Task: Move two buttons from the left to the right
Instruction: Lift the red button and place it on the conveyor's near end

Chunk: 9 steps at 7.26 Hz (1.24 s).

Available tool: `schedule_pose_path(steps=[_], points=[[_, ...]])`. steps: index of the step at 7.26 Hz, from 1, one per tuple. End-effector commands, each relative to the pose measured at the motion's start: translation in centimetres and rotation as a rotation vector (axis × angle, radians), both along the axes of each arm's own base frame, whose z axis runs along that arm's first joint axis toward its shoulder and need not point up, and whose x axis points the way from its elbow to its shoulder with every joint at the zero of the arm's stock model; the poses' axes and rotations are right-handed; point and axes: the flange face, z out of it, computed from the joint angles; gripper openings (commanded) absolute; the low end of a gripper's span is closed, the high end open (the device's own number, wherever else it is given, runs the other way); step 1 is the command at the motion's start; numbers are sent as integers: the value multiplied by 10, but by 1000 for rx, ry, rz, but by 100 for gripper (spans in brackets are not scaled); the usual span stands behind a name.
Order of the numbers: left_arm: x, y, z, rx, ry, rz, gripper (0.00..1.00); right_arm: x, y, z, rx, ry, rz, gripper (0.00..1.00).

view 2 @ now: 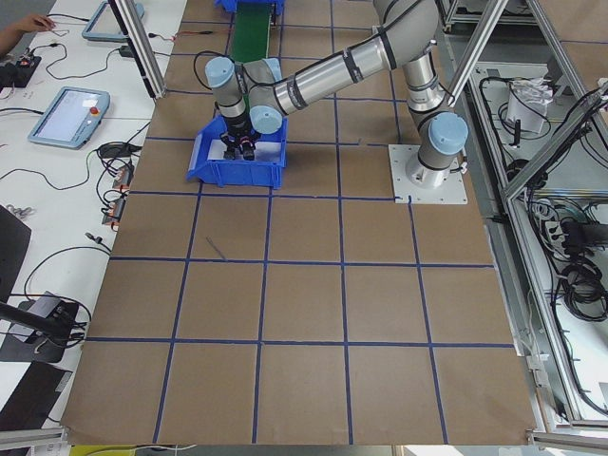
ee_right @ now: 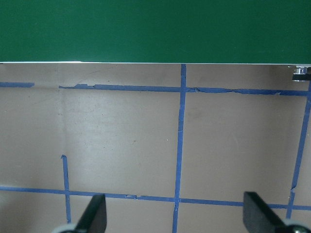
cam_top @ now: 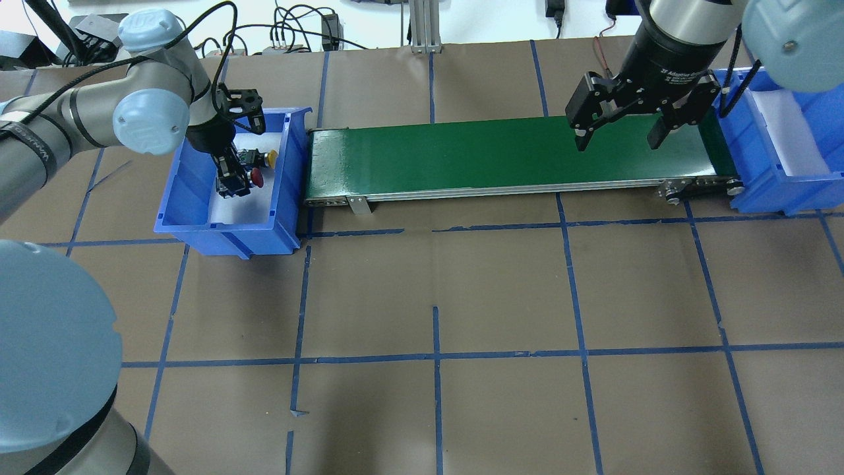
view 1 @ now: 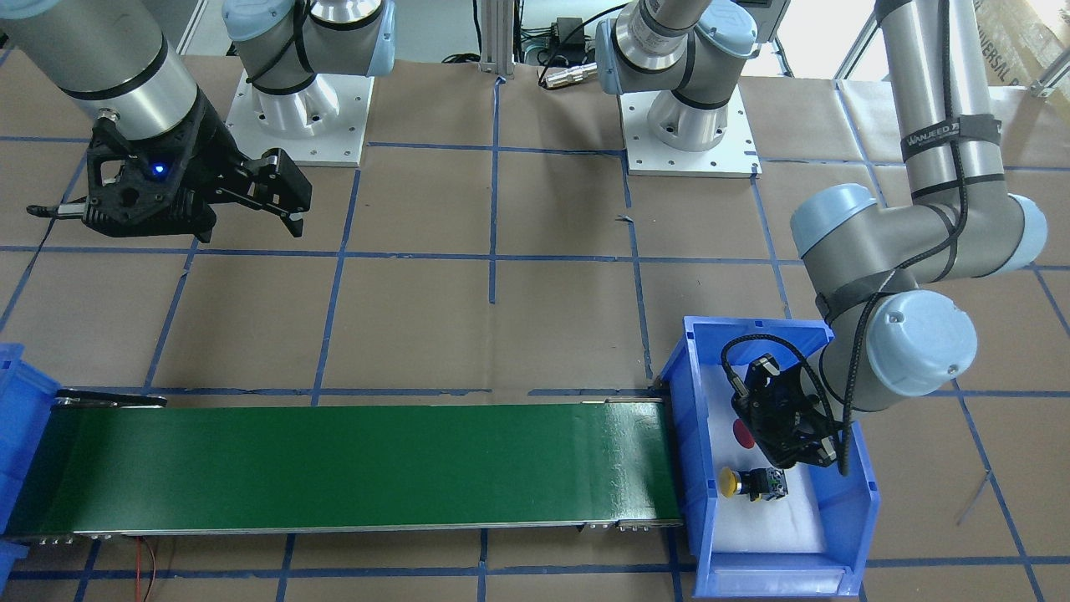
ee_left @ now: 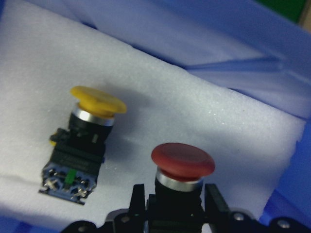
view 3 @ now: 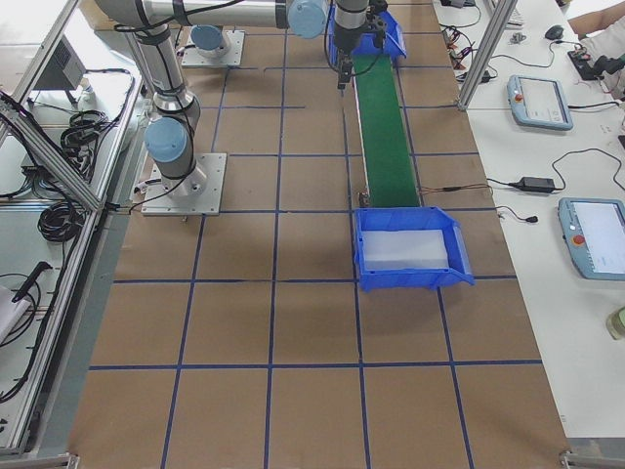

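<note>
Inside the left blue bin (cam_top: 227,224), my left gripper (cam_top: 231,181) reaches down onto the white foam. In the left wrist view its fingers (ee_left: 138,204) press on both sides of the black body of the red button (ee_left: 182,160), so it is shut on it. The red cap (cam_top: 256,175) points toward the belt. The yellow button (ee_left: 97,99) lies on its side on the foam just beside it, free (cam_top: 270,156). My right gripper (cam_top: 620,138) hangs open and empty above the near edge of the green conveyor belt (cam_top: 508,155), near its right end.
A second blue bin (cam_top: 778,178) with a white foam liner sits at the belt's right end. Brown paper with blue tape lines (ee_right: 180,145) covers the table. Both arm bases (view 1: 301,117) stand on white plates behind the belt.
</note>
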Motion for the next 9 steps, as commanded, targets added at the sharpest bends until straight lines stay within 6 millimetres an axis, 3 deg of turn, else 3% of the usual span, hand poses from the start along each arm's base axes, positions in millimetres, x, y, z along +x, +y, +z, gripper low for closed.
schedule_pose_path(steps=[1, 2, 3, 5, 7, 9], points=[[-14, -12, 52, -104, -4, 364, 24, 0, 0, -1, 1, -1, 1, 100], [-33, -19, 67, -130, 40, 465, 24, 0, 0, -1, 3, 0, 1, 100], [-67, -22, 81, -151, 60, 505, 24, 0, 0, -1, 1, -1, 1, 100], [-147, -13, 79, -143, 60, 778, 24, 0, 0, -1, 1, 0, 1, 100], [-185, -15, 29, -78, 31, 901, 24, 0, 0, -1, 1, 0, 1, 100], [-199, -27, -10, -69, 29, 929, 24, 0, 0, -2, 4, 0, 1, 100]])
